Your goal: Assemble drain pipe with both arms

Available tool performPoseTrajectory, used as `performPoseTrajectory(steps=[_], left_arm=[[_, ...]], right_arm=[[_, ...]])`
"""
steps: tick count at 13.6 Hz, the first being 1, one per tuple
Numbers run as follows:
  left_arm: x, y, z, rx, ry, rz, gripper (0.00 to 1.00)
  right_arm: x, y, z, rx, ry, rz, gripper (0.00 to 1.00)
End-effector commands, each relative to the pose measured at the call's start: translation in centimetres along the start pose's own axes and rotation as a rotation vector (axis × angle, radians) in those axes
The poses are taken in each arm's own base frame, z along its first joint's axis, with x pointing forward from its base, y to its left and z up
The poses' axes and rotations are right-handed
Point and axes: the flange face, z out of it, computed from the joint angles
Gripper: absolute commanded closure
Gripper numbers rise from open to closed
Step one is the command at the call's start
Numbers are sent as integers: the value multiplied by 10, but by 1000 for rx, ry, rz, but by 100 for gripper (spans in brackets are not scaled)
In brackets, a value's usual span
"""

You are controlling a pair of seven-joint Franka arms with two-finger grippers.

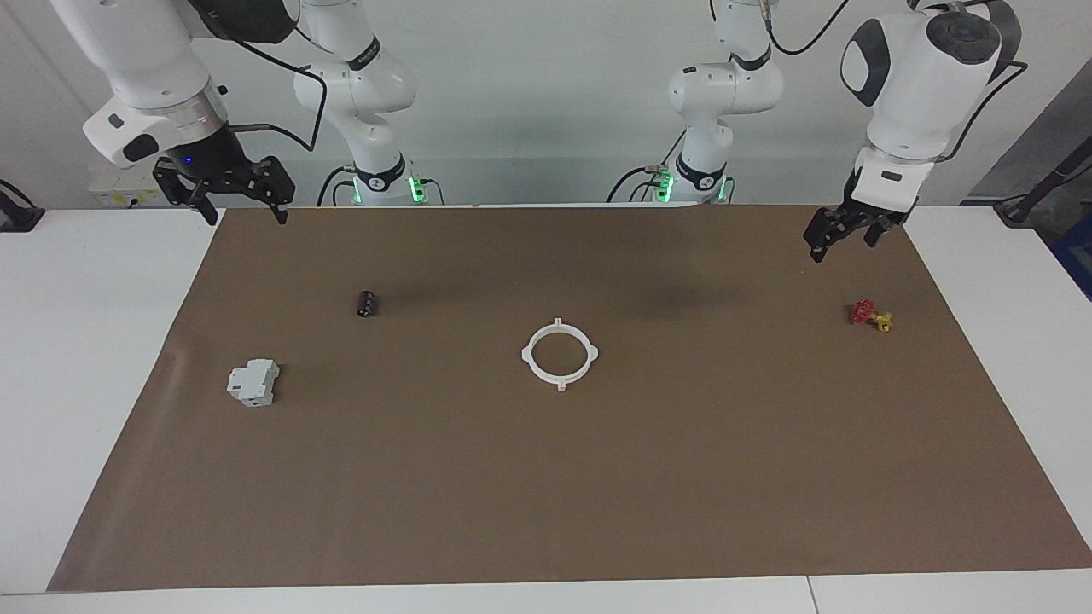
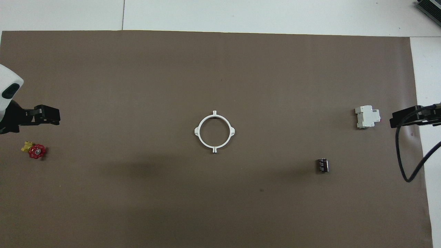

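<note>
The drain pipe lies flat in the middle of the brown mat as one closed white ring with four small nubs, and nothing touches it. My left gripper hangs open and empty over the middle of the mat's edge at the left arm's end, well away from the ring; the overhead view shows the left gripper at that frame's edge. My right gripper waits open and empty above the middle of the mat's edge at the right arm's end, and only the right gripper's tip shows from above.
A grey-white blocky box and a small black cylinder lie toward the right arm's end. A red and yellow valve lies toward the left arm's end. The brown mat covers most of the white table.
</note>
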Motion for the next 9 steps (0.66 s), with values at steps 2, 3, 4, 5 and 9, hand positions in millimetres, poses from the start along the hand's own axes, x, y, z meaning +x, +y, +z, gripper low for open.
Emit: performPoseTrajectory(steps=[2,3,4,5,9], left_arm=[[-9,8,-35,-6,-23,55,0],[-6,9,-37,-25,-35,85,0],[-7,7,-37,-61,-48,124,0],[-9,6,-37,-62,-62,167,0],[-10,9,-27,-66,-113,203,0]], right_arm=[[-4,2,-4,-4,0,17,0],[-4,1,-4,-4,0,14,0],[-4,2,-4,-4,0,17,0],[-4,2,-4,-4,0,16,0],[-4,2,-4,-4,0,17,0]])
